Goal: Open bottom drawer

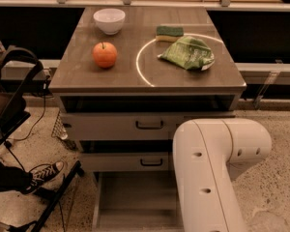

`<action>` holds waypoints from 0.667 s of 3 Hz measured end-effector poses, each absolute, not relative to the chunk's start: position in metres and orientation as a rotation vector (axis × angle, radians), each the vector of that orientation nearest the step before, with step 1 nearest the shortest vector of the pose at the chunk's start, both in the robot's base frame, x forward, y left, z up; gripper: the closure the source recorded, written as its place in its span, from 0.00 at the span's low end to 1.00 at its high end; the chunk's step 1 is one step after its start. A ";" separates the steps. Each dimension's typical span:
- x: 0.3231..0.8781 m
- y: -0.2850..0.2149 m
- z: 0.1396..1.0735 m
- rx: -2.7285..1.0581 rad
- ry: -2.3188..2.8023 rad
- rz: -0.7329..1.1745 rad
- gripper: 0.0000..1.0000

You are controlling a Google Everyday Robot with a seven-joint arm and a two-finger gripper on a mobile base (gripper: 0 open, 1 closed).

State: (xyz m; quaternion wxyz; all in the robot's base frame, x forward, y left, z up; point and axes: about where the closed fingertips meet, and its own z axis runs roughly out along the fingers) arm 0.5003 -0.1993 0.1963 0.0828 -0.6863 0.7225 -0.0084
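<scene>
The bottom drawer (135, 199) stands pulled out at the foot of the cabinet, its grey inside showing. Its front panel and handle are out of view at the lower edge. Above it are the middle drawer front (121, 162) and the top drawer front (111, 126), each with a dark bar handle. My white arm (212, 168) fills the lower right and covers the drawers' right ends. The gripper is not in view; it lies beyond the arm, outside the picture.
On the cabinet top (87, 74) are a white bowl (109, 20), an orange apple (105, 55), a green sponge (169, 32) and a green bag (188, 53). A black chair frame (19, 100) and a sneakered foot (44, 174) are to the left.
</scene>
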 end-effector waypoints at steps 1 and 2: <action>0.488 -0.206 0.168 -2.030 2.207 0.075 1.00; 0.469 -0.226 0.164 -1.993 2.264 0.176 1.00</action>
